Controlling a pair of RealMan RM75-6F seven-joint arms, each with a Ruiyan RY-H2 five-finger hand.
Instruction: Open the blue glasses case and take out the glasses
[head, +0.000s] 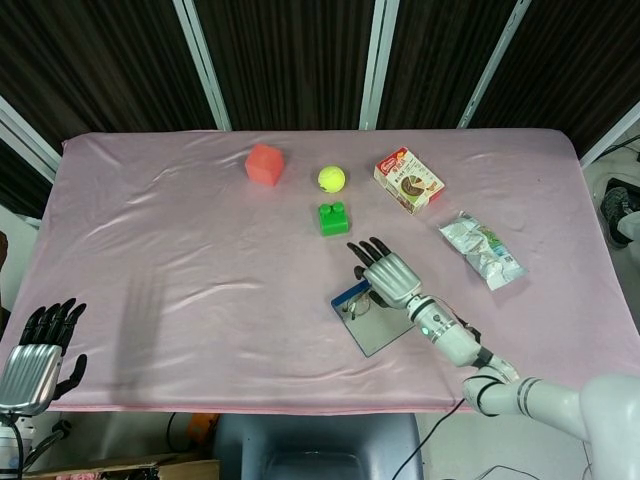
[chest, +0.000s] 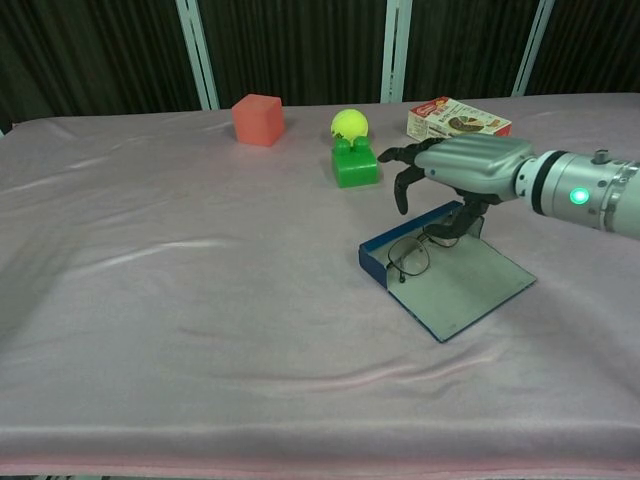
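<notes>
Your right-hand fingers (head: 366, 249) stretch out flat and slightly apart in the head view, pointing toward the far left, with nothing between them. The right hand (head: 388, 274) hovers palm-down over the far end of the blue glasses case (head: 375, 322), which lies open and flat on the pink table cloth (head: 200, 250), right of centre and toward the near edge. The glasses (head: 354, 307) rest inside the case at its far-left side, partly hidden under your hand. The forearm runs back toward the near right corner. Your left hand (head: 40, 355) hangs off the near left corner of the table, its dark fingers upright and a little apart, holding nothing.

In the chest view, your right hand (chest: 455, 165) reaches in from the right, raised above the case (chest: 462, 290), fingers curving downward at the tips and the thumb hanging toward the glasses (chest: 412, 255); you cannot tell whether the thumb touches the frame. The glasses lie against the case's raised far-left wall. Beyond the hand sit a green block (chest: 355, 163), a yellow ball (chest: 349, 124), a red cube (chest: 258, 119) and a snack box (chest: 458, 115). The left hand lies outside this view.
</notes>
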